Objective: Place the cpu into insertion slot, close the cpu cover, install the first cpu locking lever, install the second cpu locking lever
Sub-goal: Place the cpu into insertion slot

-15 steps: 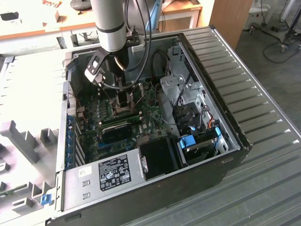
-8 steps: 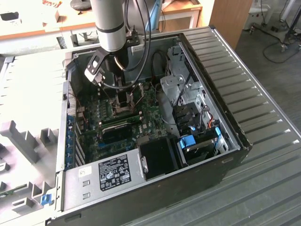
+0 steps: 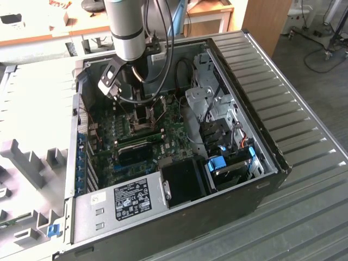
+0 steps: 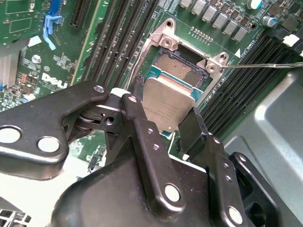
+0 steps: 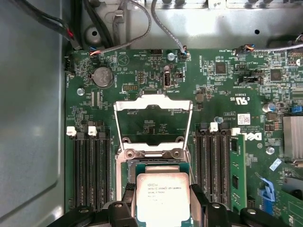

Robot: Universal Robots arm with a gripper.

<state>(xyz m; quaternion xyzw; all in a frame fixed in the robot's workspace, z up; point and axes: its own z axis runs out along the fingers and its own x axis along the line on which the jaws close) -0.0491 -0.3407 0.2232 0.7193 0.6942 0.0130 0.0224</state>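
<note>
The cpu (image 5: 162, 198), a silvery square chip, sits between the two black fingers of my gripper (image 5: 162, 189), which is shut on it. In the second wrist view the cpu (image 4: 170, 101) hangs partly over the insertion slot (image 4: 182, 66), whose tan pin field shows beyond the chip's far edge. The cpu cover (image 5: 154, 99), a thin metal frame with a square window, is swung open and stands tilted back above the green board. A thin metal lever rod (image 4: 265, 65) sticks out beside the socket. In the exterior view my gripper (image 3: 142, 117) reaches down into the open computer case (image 3: 274, 163).
Long black memory slots (image 5: 90, 170) flank the socket, with one green memory stick (image 5: 235, 170) seated. A finned heatsink (image 5: 292, 137) and blue clip (image 5: 267, 191) lie nearby. Cables (image 5: 109, 28) run along the case wall. A power supply (image 3: 130, 198) and drive bays (image 3: 220, 163) fill the case's near end.
</note>
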